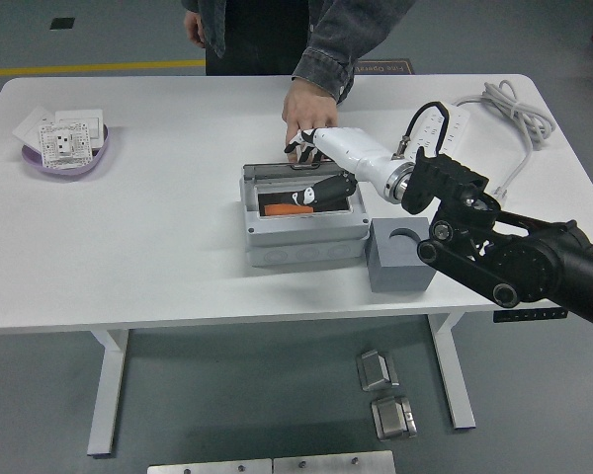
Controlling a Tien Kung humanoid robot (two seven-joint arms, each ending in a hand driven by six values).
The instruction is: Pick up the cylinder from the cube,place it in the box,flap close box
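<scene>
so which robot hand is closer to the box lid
Right. The right hand is on the lid of the box, pushing it down. The left hand isn't in view. A person's hand rests just behind the box.

1. One view only, from high on the robot's side, looking forward and down over the white rectangular table (158, 247).
2. It stands far enough back to take in the whole tabletop, its legs and the grey floor (40, 415) beneath.
3. The far side is cropped, probably at a standing person's dark denim sleeve (341, 44).
</scene>
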